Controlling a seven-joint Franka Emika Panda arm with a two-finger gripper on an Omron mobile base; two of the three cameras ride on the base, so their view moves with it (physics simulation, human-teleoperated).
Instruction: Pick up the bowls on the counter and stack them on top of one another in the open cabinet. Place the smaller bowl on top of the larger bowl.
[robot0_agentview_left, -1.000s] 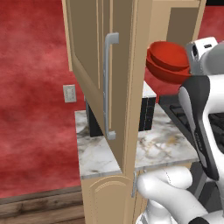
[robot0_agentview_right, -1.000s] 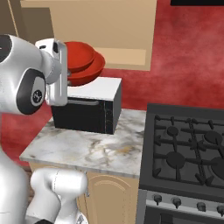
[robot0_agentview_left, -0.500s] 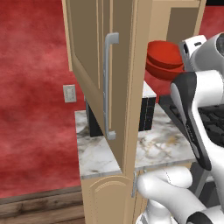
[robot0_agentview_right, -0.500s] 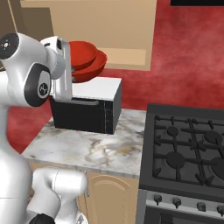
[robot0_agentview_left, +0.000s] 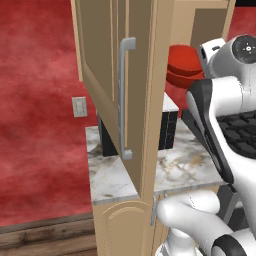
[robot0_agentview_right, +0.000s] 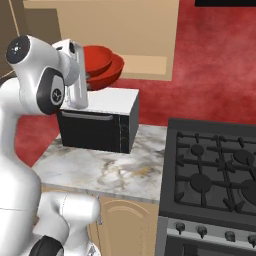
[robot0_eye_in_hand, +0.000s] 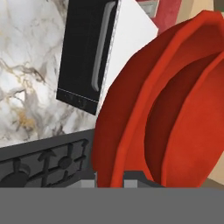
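Note:
Two red bowls hang nested in the air above the microwave, the smaller bowl (robot0_agentview_right: 96, 54) sitting inside the larger bowl (robot0_agentview_right: 111, 70). My gripper (robot0_eye_in_hand: 109, 177) is shut on the larger bowl's (robot0_eye_in_hand: 113, 131) rim, which runs between the fingertips; the smaller bowl (robot0_eye_in_hand: 183, 118) lies within it. From the left base view the bowls (robot0_agentview_left: 182, 65) show past the edge of the open cabinet's door (robot0_agentview_left: 100, 65), beside my gripper (robot0_agentview_left: 207, 52). The open cabinet (robot0_agentview_right: 125, 30) is just above and behind the bowls. Whether they are inside it is unclear. The marble counter (robot0_agentview_right: 95, 170) lies below.
A black and white microwave (robot0_agentview_right: 97, 125) stands on the counter under the bowls. The black stovetop (robot0_agentview_right: 215, 170) is to the right. The cabinet door with its long grey bar handle (robot0_agentview_left: 125, 100) juts out close to my arm on the left.
My arm has risen and swung, carrying the nested bowls slightly up and closer to the cabinet. The grip stays shut.

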